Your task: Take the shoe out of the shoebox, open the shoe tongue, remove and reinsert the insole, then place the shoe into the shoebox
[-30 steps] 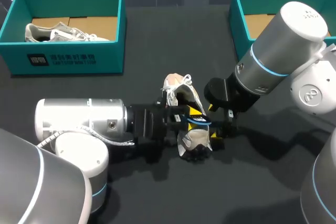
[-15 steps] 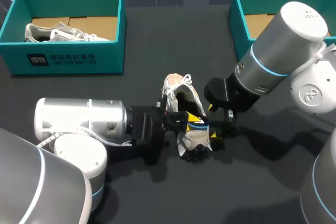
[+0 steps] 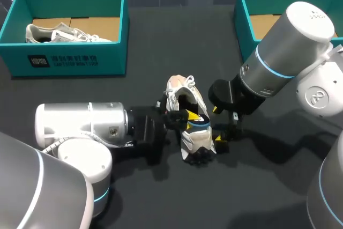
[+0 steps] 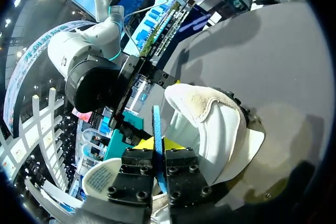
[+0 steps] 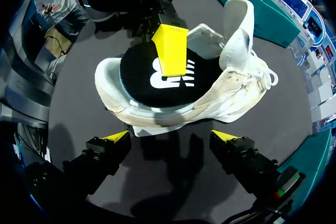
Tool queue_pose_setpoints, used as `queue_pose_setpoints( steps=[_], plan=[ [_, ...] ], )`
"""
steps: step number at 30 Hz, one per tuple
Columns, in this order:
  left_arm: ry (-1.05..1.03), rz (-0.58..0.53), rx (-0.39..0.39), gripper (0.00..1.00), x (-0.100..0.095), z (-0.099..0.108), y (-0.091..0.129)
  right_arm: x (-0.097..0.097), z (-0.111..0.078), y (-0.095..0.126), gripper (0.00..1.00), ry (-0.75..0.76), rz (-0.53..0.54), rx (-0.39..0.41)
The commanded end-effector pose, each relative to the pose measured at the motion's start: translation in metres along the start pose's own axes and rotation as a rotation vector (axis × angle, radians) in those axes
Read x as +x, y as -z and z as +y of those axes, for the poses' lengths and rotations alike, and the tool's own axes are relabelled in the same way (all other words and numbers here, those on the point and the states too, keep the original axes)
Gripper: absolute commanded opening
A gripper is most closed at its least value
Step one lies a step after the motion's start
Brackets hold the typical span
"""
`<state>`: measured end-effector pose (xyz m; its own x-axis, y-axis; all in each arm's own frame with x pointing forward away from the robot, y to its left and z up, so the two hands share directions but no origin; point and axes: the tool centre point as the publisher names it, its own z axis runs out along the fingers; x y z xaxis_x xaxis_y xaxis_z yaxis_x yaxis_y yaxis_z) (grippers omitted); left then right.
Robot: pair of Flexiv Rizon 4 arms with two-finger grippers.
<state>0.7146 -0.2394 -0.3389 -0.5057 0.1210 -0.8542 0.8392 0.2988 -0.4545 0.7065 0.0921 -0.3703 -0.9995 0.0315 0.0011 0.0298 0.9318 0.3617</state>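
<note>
A white sneaker (image 3: 188, 132) lies on the dark table between my two arms, its tongue (image 5: 237, 22) folded up and back. Its black insole (image 5: 163, 80) with a blue edge (image 4: 156, 124) sits in the shoe's opening. My left gripper (image 3: 192, 116) comes in from the left and is shut on that insole's edge (image 4: 157, 142); one of its yellow fingertips (image 5: 170, 48) rests on top of the insole. My right gripper (image 5: 173, 137) stands open just beside the shoe's sole side (image 3: 222, 135), touching nothing.
A teal shoebox (image 3: 64, 60) at the back left holds a second white shoe (image 3: 61, 33). Another teal shoebox (image 3: 252, 20) stands at the back right, partly behind my right arm (image 3: 284, 52).
The left gripper's fingers have closed on the insole and the arm has drawn back slightly to the left, nudging the shoe with it. The right arm has not moved.
</note>
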Motion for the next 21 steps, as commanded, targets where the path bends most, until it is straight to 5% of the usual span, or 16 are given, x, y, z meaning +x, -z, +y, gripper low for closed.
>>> queue_pose_setpoints(
  steps=[1,6,9,11,21],
  plan=[
    [0.012,0.000,-0.011,0.00,0.001,0.002,-0.004,0.001,0.000,-0.001,1.00,0.000,-0.003,0.002],
    [0.068,-0.007,0.017,0.00,-0.002,-0.007,-0.002,0.001,0.000,-0.001,1.00,0.000,-0.003,0.002],
    [0.093,-0.008,0.035,0.24,-0.004,-0.015,-0.001,0.001,0.000,-0.001,1.00,0.000,-0.003,0.002],
    [0.105,-0.008,0.049,0.28,-0.006,-0.021,0.000,0.001,0.000,-0.001,1.00,0.000,-0.003,0.002],
    [0.121,0.007,0.097,0.25,-0.008,-0.039,0.000,0.001,0.000,-0.001,1.00,0.000,-0.003,0.002]
  ],
)
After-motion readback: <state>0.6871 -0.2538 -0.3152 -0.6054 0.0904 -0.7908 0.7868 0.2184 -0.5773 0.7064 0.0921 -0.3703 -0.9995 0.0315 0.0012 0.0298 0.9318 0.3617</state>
